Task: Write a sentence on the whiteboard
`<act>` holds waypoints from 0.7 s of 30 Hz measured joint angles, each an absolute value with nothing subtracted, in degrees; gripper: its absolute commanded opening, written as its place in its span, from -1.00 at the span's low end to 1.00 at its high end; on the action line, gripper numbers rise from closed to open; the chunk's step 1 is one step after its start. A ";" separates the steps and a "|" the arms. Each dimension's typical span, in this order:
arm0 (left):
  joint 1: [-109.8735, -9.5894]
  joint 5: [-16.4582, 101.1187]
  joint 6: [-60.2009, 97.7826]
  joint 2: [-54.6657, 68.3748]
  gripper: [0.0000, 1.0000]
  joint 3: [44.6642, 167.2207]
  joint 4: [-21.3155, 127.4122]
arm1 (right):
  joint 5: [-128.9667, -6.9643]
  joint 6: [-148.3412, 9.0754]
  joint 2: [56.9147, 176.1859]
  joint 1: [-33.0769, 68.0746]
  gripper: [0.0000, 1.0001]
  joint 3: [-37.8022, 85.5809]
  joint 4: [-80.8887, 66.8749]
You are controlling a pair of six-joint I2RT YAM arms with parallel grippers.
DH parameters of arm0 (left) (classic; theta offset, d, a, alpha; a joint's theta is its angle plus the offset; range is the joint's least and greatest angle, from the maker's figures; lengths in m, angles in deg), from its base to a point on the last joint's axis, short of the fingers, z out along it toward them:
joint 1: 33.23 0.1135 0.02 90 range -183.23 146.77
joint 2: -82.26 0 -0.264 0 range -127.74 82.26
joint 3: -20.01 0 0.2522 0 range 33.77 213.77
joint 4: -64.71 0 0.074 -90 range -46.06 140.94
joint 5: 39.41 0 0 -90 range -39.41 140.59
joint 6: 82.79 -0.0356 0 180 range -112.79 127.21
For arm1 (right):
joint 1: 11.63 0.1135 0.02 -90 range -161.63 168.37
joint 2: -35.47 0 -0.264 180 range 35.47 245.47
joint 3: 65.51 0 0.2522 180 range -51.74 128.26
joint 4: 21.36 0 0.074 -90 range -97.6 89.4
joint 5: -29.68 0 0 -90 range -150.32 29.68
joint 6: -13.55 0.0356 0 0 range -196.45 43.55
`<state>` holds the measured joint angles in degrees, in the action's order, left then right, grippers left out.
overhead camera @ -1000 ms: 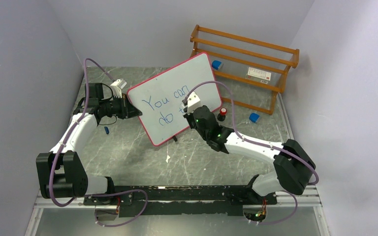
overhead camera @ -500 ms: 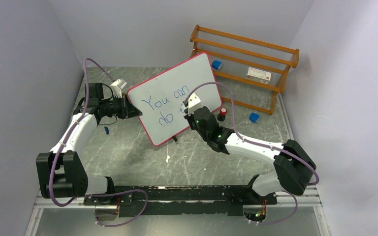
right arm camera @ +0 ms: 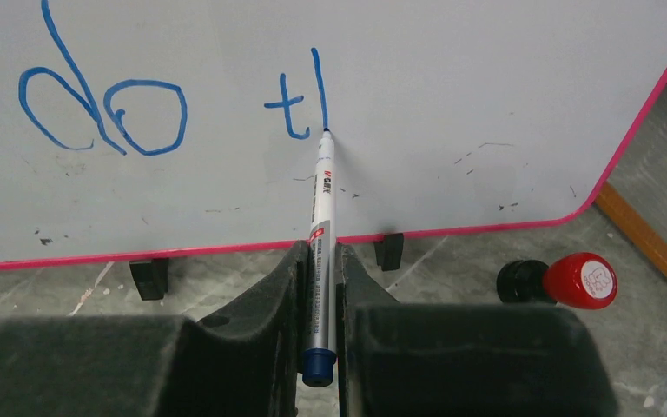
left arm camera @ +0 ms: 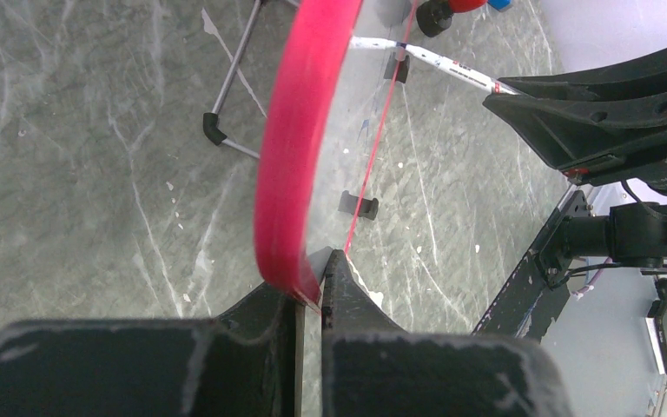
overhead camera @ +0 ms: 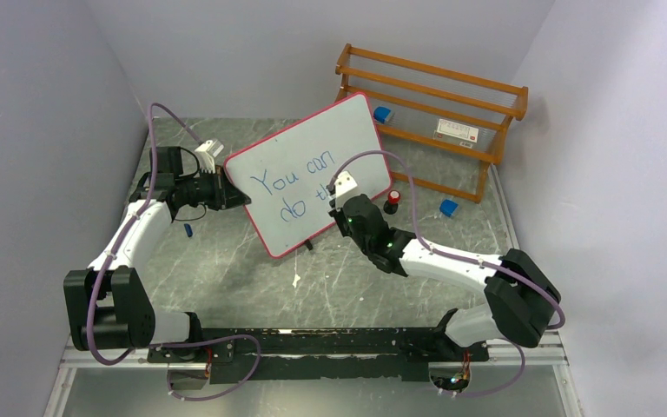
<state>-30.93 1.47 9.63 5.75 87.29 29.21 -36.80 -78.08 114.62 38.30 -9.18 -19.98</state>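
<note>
The whiteboard (overhead camera: pixel 330 139) stands tilted on the table, pink-red frame around it. The sentence (overhead camera: pixel 288 189) reads "You can" over "do t" plus one upright stroke, in blue. My left gripper (overhead camera: pixel 241 200) is shut on the board's left frame edge; in the left wrist view (left arm camera: pixel 313 287) the jaws pinch the red frame (left arm camera: pixel 300 130). My right gripper (overhead camera: pixel 340 201) is shut on a silver marker with a blue end (right arm camera: pixel 321 226). The marker's tip touches the whiteboard (right arm camera: pixel 486 78) at the foot of the stroke after the "t" (right arm camera: pixel 291 109).
A wooden rack (overhead camera: pixel 434 113) stands behind the board with a blue item (overhead camera: pixel 383 114) on it. A red-capped black piece (overhead camera: pixel 392 201) and a blue cap (overhead camera: pixel 448 208) lie right of the board. A small blue thing (overhead camera: pixel 188 230) lies by my left arm.
My right gripper has moved slightly down and toward the near side with the marker, drawing an upright stroke after the "t". The left arm and the board have not moved.
</note>
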 measured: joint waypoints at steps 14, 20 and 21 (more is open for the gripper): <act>-31.08 1.45 9.63 5.75 -0.90 87.29 29.21 | -36.80 -77.73 114.25 38.30 -1.00 -9.81 -19.35; -31.08 1.47 9.60 5.75 -0.90 87.29 29.21 | -36.80 -77.77 113.93 38.28 -1.00 -9.81 -19.74; -31.08 1.47 9.60 5.75 -0.90 87.29 29.21 | -36.80 -77.79 113.93 38.30 -1.00 -9.79 -19.79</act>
<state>-31.08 1.47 9.60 5.75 87.29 29.21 -36.80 -77.79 113.93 38.30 -9.79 -19.79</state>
